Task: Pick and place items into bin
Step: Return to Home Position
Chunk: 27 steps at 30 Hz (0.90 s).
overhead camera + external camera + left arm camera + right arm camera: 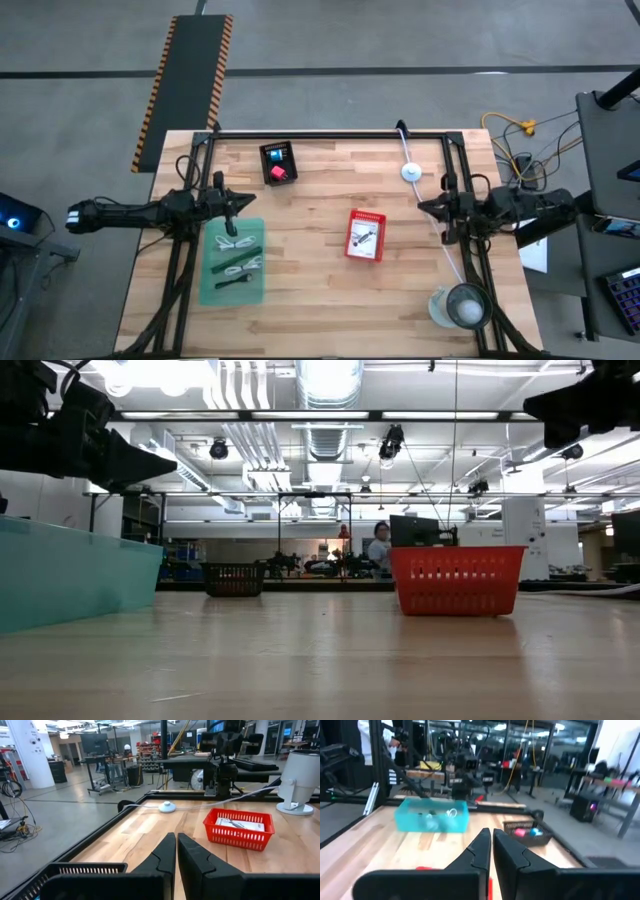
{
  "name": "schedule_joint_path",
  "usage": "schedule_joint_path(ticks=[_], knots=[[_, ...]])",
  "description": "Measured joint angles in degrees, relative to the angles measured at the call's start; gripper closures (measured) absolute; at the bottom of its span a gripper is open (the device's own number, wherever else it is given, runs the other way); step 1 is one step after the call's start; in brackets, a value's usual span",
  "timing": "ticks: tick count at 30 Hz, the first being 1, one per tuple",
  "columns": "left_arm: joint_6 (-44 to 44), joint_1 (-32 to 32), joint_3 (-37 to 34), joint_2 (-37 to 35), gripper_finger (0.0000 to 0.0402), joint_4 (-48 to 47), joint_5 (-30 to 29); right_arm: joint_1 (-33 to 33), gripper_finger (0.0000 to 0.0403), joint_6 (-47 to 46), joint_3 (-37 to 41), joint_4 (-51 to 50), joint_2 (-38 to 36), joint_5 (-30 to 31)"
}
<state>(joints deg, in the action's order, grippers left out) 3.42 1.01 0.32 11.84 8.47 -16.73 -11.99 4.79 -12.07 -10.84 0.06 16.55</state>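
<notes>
My left gripper (243, 204) (176, 836) hangs shut over the far end of the green see-through bin (233, 262) (70, 575), touching nothing. White and black cable pieces (240, 262) lie in that bin. My right gripper (424, 207) (491, 831) is shut too, in the air to the right of the red basket (366, 235) (239, 827), where white printed packets (364, 236) lie. The blue cube (276, 154) and the red cube (279, 173) sit in a small black basket (278, 162) (527, 831) near the far edge. A green stick shows in the see-through bin.
A white lamp stands at the near right corner. A white puck (411, 171) (166, 807) with a white cord running off it lies on the far right part of the table. Black frame rails (330, 134) run along the far edge and sides.
</notes>
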Motion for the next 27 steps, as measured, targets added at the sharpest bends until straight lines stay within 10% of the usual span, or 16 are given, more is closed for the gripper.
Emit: schedule_joint_path(ticks=[8,19,27], knots=[[-0.1,0.0,0.0,-0.1,0.04,0.1,0.0,0.1,0.0394,-2.5,9.6,11.4,0.7,9.0],[-3.5,0.0,0.0,0.2,0.04,1.4,0.4,2.9,0.0394,-0.3,11.5,15.3,1.3,6.1],[-4.6,0.0,0.0,-2.2,0.04,-0.8,11.8,3.2,0.0394,-0.5,11.5,15.2,2.5,5.7]])
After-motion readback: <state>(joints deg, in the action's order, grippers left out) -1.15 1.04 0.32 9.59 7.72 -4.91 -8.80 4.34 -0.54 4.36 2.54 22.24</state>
